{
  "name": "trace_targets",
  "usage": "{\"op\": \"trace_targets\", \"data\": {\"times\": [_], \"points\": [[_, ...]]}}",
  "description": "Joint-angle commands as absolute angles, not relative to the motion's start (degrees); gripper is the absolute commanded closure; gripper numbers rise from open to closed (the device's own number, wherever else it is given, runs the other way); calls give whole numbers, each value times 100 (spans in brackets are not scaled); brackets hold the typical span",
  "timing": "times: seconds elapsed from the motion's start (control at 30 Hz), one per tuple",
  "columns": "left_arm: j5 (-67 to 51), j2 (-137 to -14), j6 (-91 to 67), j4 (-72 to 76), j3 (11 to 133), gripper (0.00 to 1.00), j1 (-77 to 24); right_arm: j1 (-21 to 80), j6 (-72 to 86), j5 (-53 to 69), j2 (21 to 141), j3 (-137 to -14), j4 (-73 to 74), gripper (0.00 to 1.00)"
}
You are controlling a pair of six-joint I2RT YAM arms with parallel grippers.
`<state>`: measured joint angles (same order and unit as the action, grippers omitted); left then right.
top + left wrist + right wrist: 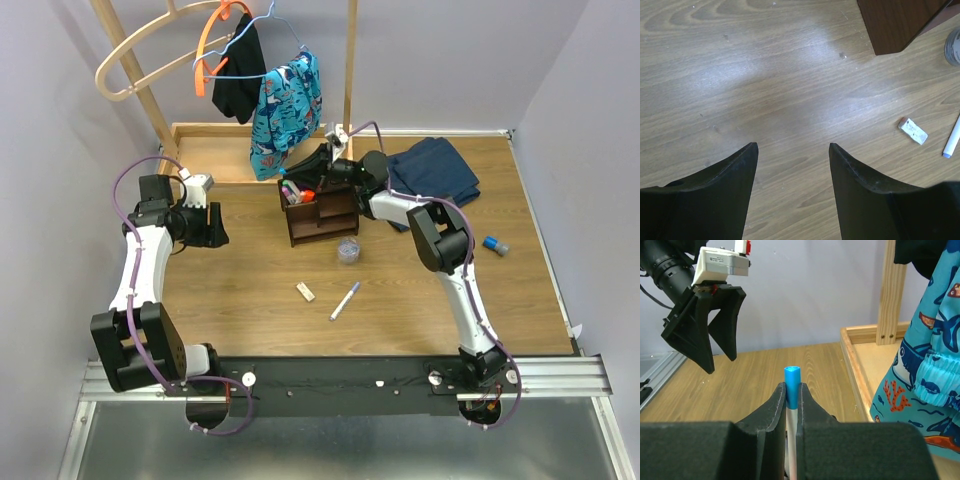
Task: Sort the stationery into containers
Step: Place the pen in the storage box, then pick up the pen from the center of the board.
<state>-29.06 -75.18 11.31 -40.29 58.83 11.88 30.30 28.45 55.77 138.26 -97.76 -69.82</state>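
**Step in hand: slim pen being delivered to the organiser.**
Left tool [792, 147], blunt matte-black fingers, wide and empty over the grained wood counter [250, 280]. White block eraser [305, 291] lies loose. Dark brown, square-celled wooden organiser [320, 212] holds markers [295, 190]. Right tool [792, 390], seemingly just behind it, pinches a thin white pen [792, 377], blue cap protruding. Next, likely: lower into a cell, release. Loose pen [344, 300], clear round tub [348, 250] and blue-capped bottle [495, 244] remain.
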Motion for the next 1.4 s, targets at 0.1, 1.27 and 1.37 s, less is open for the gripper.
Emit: {"op": "trace_targets", "data": {"times": [0.1,1.27,1.37], "points": [[-2821,-7778,1239,-4087,6108,32,1178,3059,2593,5423,13747,-9510,-7409,92],[-3481,-6408,915,-3673,6178,32,-394,3006,-1588,3449,8597,-7015,1327,49],[-3182,-6451,441,-3823,6362,32,-922,2997,-532,1745,8105,-6698,1283,47]]}}
